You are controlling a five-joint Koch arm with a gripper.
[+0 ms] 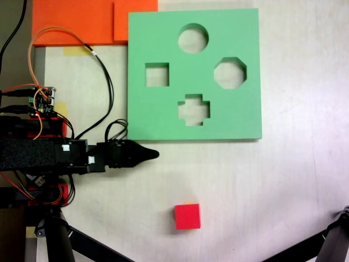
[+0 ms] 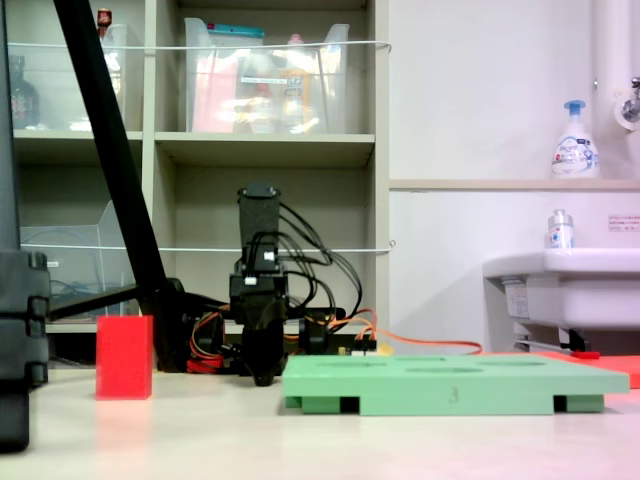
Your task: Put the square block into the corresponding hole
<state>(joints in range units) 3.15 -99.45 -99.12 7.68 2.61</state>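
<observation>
The red cube [image 1: 187, 216] rests on the white table, low in the first exterior view; in the second exterior view the cube [image 2: 124, 357] stands at the left. The green foam board [image 1: 163, 117] lies flat at the top, and its square cutout [image 1: 157, 75] is on the board's left side and empty. In the second exterior view the board [image 2: 455, 385] shows edge-on at the right. My black gripper [image 1: 152, 154] points toward the first exterior view's right, just below the board's lower left corner and well apart from the cube. Its jaws look closed to a point with nothing between them.
The board also has a round hole [image 1: 193, 38], an octagonal hole [image 1: 230, 72] and a cross-shaped hole [image 1: 193, 109]. An orange sheet [image 1: 82, 22] lies at the upper left, with wires [image 1: 103, 76] looping beside the board. Tripod legs [image 1: 327, 248] cross the bottom corners.
</observation>
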